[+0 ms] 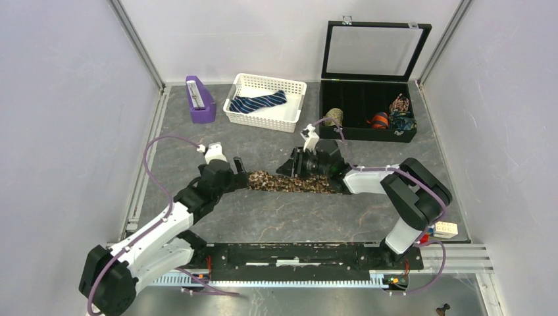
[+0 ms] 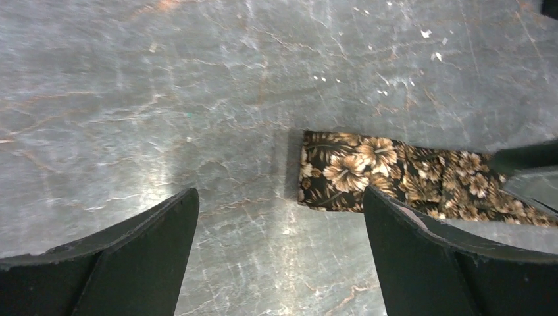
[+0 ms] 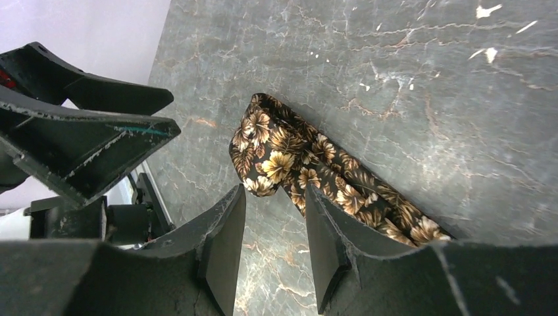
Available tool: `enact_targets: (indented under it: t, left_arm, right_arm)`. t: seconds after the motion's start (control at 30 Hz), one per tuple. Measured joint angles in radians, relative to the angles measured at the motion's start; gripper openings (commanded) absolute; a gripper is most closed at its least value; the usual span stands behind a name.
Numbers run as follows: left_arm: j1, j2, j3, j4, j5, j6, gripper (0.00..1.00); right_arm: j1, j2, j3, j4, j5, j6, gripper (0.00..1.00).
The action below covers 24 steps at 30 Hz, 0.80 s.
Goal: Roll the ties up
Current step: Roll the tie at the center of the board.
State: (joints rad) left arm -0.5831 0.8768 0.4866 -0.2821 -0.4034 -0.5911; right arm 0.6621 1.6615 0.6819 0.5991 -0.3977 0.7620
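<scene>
While the brown floral tie [image 1: 293,182] is lying stretched flat across the grey tabletop [image 1: 263,224] in front of both arms, the two grippers are meeting at its left end. That end is looking doubled over on itself, probably as the core of a roll.

The left gripper [image 2: 279,197] is hovering just beside the end with its jaws standing wide apart and nothing between them, likely leaving the fabric free for the other arm to work. The right gripper [image 3: 275,191] is reaching along the tie from the right with its jaws partly apart. One finger is covering the tie's edge, bare table is showing in the gap, and nothing is looking clamped. Judging by this, the rolling is only beginning.

Two loose ties are showing: the floral one on the table, and one navy striped tie [image 1: 260,103] lying in the single white lattice basket [image 1: 266,79] at the back, presumably waiting its turn. One black case [image 1: 368,135] is standing open beside the basket. It is holding what look like four rolled ties, though the darker ones are too small to separate surely. One purple holder [image 1: 201,102] is sitting left of the basket.
</scene>
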Motion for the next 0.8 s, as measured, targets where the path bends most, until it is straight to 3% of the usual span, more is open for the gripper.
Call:
enact_targets:
  t: [0.3,0.8]
  left_arm:
    - [0.103,0.007,-0.096,0.144,0.257,-0.003,0.91]
    - [0.15,0.126,-0.125,0.295,0.379,-0.004,0.84]
  right_arm:
    - [0.078,0.098,0.09,-0.041,0.036,0.011,0.41]
    - [0.13,0.183,0.15,-0.055,0.053,0.019,0.39]
